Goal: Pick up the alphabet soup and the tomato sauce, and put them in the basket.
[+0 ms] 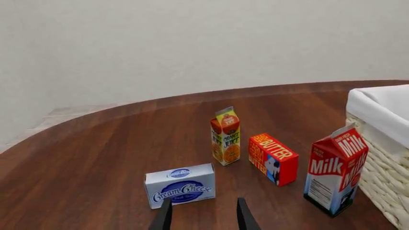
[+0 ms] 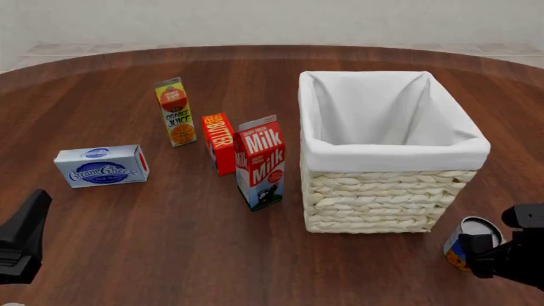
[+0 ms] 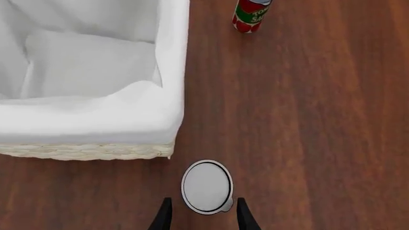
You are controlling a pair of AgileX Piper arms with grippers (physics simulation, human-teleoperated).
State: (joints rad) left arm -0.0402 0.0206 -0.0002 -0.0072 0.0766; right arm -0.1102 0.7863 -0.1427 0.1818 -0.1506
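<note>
The alphabet soup (image 3: 206,186) stands upright on the table just off the basket's near right corner, and its silver-grey top faces the right wrist camera. In the front view its blue and orange label (image 2: 464,246) shows. My right gripper (image 3: 204,215) is open above it, one finger on each side of the can, not closed on it. The tomato sauce (image 3: 251,14), a red and green can, stands farther along the table past the basket's side; the front view does not show it. The basket (image 2: 391,153) is empty, with white lining. My left gripper (image 1: 204,218) is open and empty near the cream cheese.
Left of the basket stand a milk carton (image 2: 262,162), a red butter box (image 2: 220,143) and an orange juice carton (image 2: 175,112). A cream cheese box (image 2: 102,165) lies nearer the left arm (image 2: 25,236). The wooden table is round.
</note>
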